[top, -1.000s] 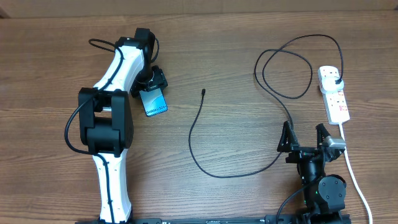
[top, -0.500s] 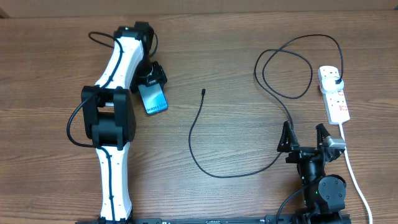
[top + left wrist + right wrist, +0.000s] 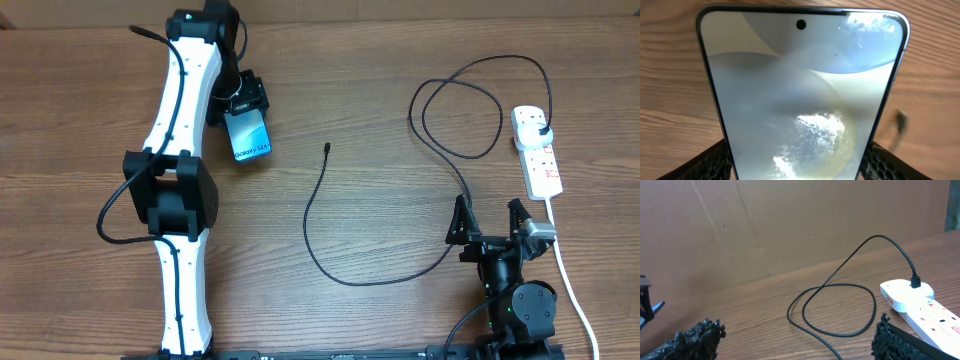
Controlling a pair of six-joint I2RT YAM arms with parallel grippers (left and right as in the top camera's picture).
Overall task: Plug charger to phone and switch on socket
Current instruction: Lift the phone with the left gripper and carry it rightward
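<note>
My left gripper [image 3: 244,104] is shut on the phone [image 3: 250,137], its two fingers pressed against the long edges. The light blue screen fills the left wrist view, where the phone [image 3: 800,95] sits between the dark fingers [image 3: 710,162]. The charger cable [image 3: 308,225] lies on the table with its small connector tip [image 3: 328,149] loose to the right of the phone. Its black plug [image 3: 541,128] sits in the white socket strip [image 3: 540,160] at the right. My right gripper [image 3: 489,212] stands open near the front edge, holding nothing. The right wrist view shows the cable loop [image 3: 840,305] and the socket [image 3: 920,305] ahead.
The socket's thick white cord [image 3: 568,275] runs down the right side past my right arm. A brown cardboard wall [image 3: 790,225] stands behind the table. The cable's big loop [image 3: 460,100] lies between the socket and the table's middle.
My left arm has drawn back toward the far edge with the phone in its grip, and the phone has shifted slightly farther. The right arm has not moved.
</note>
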